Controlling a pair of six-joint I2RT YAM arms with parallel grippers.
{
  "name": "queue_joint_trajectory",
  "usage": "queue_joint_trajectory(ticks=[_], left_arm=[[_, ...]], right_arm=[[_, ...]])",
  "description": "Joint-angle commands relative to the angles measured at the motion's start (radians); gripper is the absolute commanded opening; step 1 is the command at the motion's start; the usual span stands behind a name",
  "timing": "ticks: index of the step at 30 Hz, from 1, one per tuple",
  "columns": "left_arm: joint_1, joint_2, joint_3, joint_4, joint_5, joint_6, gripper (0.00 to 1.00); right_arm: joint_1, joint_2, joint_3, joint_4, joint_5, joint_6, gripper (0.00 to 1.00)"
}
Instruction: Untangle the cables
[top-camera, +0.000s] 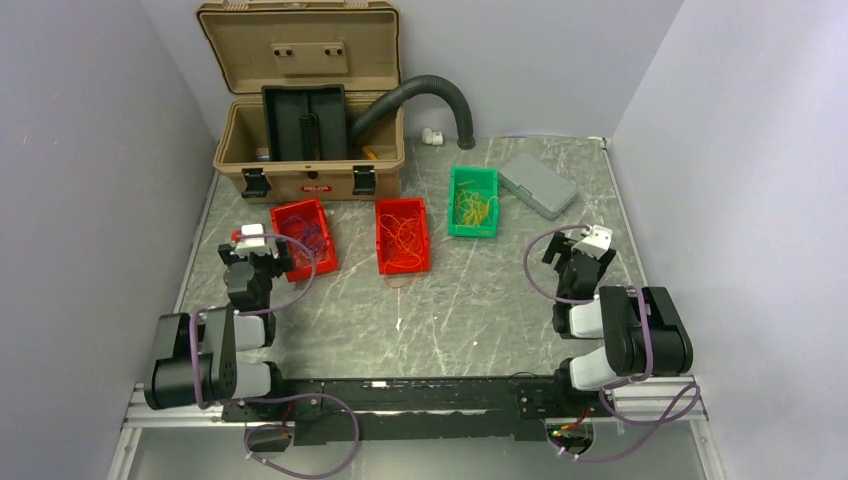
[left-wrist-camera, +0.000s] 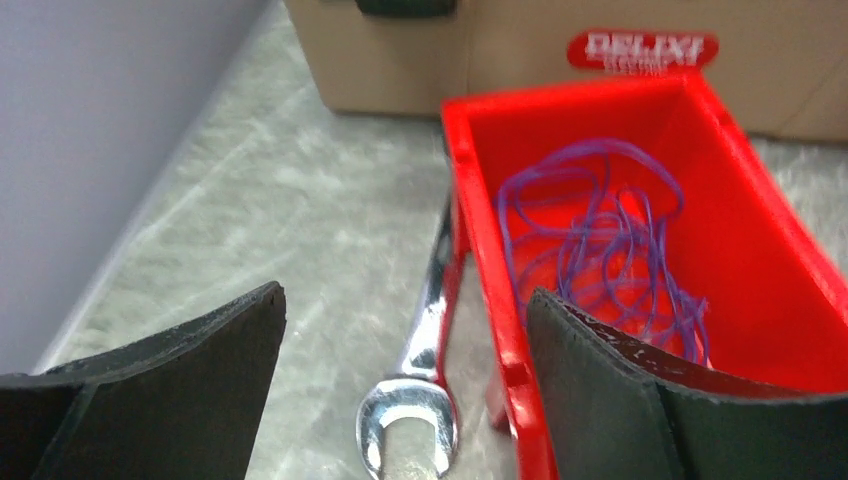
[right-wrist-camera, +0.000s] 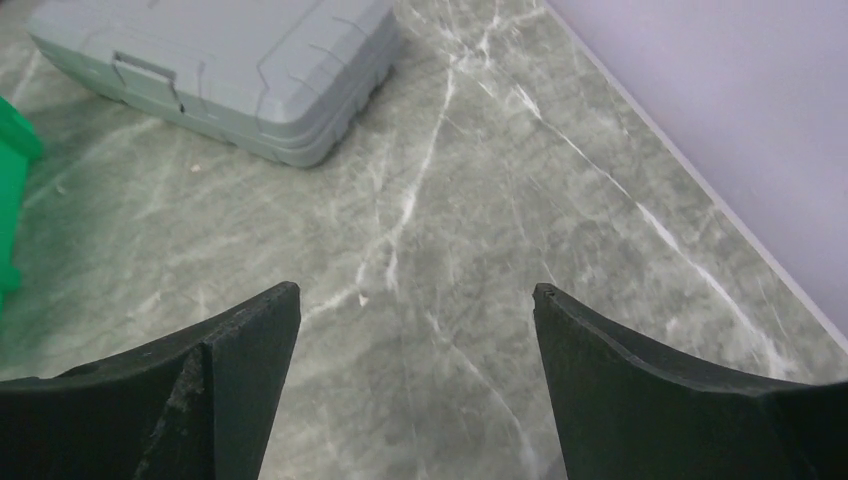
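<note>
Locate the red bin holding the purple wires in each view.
Top external: red bin with purple wires, left of centre, just in front of the tan case.
Left wrist: red bin fills the right half, a wrench beside its left wall.
Right wrist: not in it.
Shared landmark: the case's red label, seen in the top and left wrist views.

light: bright, even, soft shadows | glare: white sheen on wrench (left-wrist-camera: 420, 330) | focus: left wrist view soft (label (left-wrist-camera: 642, 50) smeared) | top view: sharp
</note>
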Motion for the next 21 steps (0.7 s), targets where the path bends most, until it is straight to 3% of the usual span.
queue_joint_trajectory(ticks=[1, 3, 6, 8, 21], left_arm=[[0.026, 0.045, 0.025, 0.045, 0.167, -0.049, 0.98], [0.024, 0.094, 0.04, 0.105, 0.207, -0.045, 0.99], [-0.007, 0.074, 0.112, -0.08, 0.235, 0.046, 0.99], [-0.04, 0.09, 0.109, -0.044, 0.181, 0.057, 0.99], [-0.047, 0.087, 0.115, -0.061, 0.169, 0.063, 0.99]], right_arm=[[-0.003, 0.008, 0.068, 0.046, -0.037, 0.014, 0.97], [0.005, 0.01, 0.089, 0.009, -0.04, 0.003, 1.0], [0.01, 0.013, 0.091, 0.013, -0.055, -0.008, 1.0], [0.01, 0.018, 0.096, 0.006, -0.068, -0.016, 1.0], [0.011, 0.017, 0.098, 0.003, -0.067, -0.017, 1.0]])
